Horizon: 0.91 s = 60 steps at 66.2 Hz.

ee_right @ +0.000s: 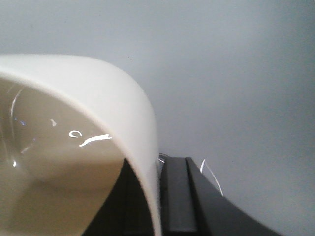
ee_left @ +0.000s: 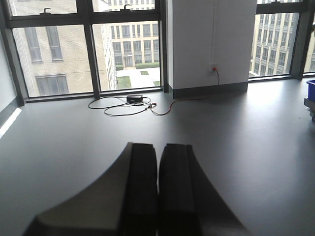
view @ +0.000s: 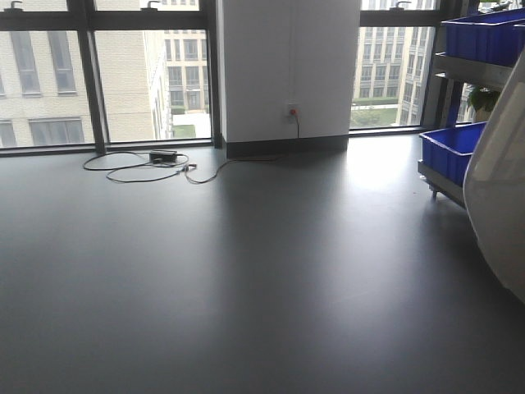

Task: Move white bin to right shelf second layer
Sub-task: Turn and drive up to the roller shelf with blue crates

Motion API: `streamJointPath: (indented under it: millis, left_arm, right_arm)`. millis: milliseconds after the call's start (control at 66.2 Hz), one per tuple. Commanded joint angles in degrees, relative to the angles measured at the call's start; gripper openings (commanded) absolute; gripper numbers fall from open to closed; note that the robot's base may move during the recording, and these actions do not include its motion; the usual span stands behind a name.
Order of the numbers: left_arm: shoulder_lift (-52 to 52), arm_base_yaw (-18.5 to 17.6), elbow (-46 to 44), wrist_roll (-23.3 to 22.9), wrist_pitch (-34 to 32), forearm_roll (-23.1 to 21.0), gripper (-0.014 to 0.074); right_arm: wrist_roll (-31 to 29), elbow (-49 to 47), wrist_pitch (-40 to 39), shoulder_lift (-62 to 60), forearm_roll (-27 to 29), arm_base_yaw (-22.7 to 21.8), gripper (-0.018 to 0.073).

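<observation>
Off-white glossy plastic: the white bin fills the 9 o'clock half of the right wrist view, its rounded rim sweeping from 9 o'clock down to 6. The right gripper is clamped across the rim wall at 6 o'clock. One dark finger sits outside the wall, the other inside under the lip. In the front view the bin shows as a pale tapering slab at 3 o'clock, hanging in front of the blue crates.

Left gripper: pads pressed together with only a thin seam, nothing between them, aimed over bare grey floor.

Handling, as a judgement:
- Thin-walled tub with no load in the part of the inside that shows, so likely light.
- The rim looks stiff enough to carry by, but a one-sided pinch lets the tub tilt and swing.
- The surface is slick, going by the sharp highlights, so the pads could creep.
- The best hold is deep over the rim, where the hold now sits. It does not look fragile.

Destination: the rack at 3 o'clock carries crates on two levels. No roller tracks show, so I cannot pick out the second layer from here.

Writing: none on the bin, neither label nor mark. Nothing is legible on the crates, nor at the wall socket at 12 o'clock, nor on the floor cable at 10 o'clock.
</observation>
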Motion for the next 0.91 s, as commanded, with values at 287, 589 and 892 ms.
streamJointPath:
  millis: [287,589,892]
  left_arm:
    - [-1.0,-0.2,2.1,-0.1,-5.0,-0.3,0.0085]
    - [-1.0,-0.2,2.1,-0.1,-5.0,-0.3,0.0085]
    - [-1.0,-0.2,2.1,-0.1,-5.0,-0.3,0.0085]
  right_arm:
    - [-0.5,-1.6,-2.8,-0.4,-0.4,-0.3,0.0069]
    - [-0.5,-1.6,-2.8,-0.4,-0.4,-0.3,0.0069]
    - [-0.5,-1.6,-2.8,-0.4,-0.4,-0.3,0.0069]
